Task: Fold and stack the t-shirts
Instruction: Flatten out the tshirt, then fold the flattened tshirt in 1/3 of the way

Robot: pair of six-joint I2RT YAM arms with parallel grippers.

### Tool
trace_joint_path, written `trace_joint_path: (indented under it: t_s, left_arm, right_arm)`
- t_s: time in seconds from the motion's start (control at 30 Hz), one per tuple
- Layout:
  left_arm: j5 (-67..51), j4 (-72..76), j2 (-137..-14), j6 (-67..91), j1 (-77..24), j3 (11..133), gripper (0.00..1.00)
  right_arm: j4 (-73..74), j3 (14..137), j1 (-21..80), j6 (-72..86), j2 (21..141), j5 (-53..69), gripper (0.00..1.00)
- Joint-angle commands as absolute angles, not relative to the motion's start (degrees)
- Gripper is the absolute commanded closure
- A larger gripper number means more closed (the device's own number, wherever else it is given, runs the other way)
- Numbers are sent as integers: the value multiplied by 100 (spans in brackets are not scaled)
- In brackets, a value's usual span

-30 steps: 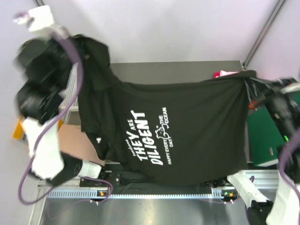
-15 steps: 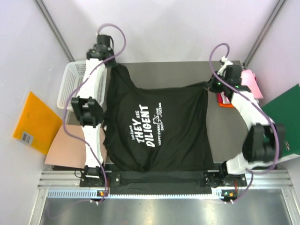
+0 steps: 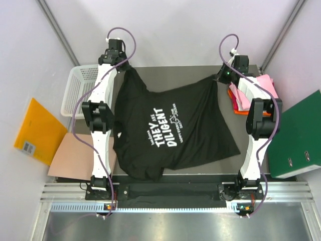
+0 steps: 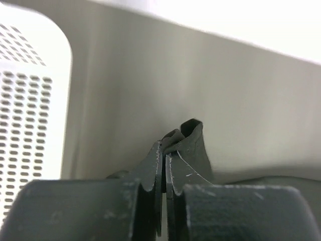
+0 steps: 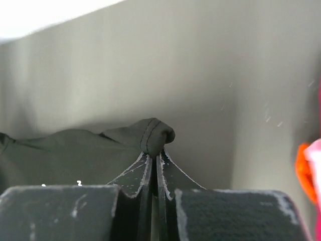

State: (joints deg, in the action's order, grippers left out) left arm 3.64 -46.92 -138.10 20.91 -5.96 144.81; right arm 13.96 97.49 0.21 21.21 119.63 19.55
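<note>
The grey worktop (image 3: 170, 75) runs to pale walls at the top of the frame. The left gripper (image 4: 163, 165) and right gripper (image 5: 153, 158) are well apart near its upper edge, each pinching an edge of the black t-shirt (image 3: 170, 130). Held aloft a second ago, the shirt now lies mid-frame, print up but skewed, probably ready for flattening and folding.

The t-shirt (image 3: 170, 130) lies spread across the middle of the bench (image 3: 170, 75). Its upper corners are pinched in the left end effector (image 3: 123, 70) and the right end effector (image 3: 217, 79). A basket (image 3: 75, 90) sits at the upper left, folded t-shirts (image 3: 251, 93) at the upper right, and a folder (image 3: 296, 135) at the frame's right edge.
</note>
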Motion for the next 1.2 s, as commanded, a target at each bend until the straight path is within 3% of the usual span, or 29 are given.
trace_joint_path:
  t_s: [0.0,0.1,0.5,0.83,1.17]
  left_arm:
    - [326,-4350,-13263,2242,-483,14757,100]
    - [150,-4744,-13193,2267,-518,14626,100]
    - [650,-5405,-11629,2689,-949,11911,100]
    - [1256,-6345,-10487,3076,-984,10996,100]
    - [703,-6601,-9335,3664,-1168,8879,100]
  right_arm:
    - [1300,10037,-193,2259,11891,1951,100]
    - [1537,10020,-193,2180,11927,2013,100]
    - [1837,9123,-193,1872,11681,2127,100]
    - [2039,8983,-220,1661,11584,2074,100]
    - [2030,8947,-237,1679,11707,2180,100]
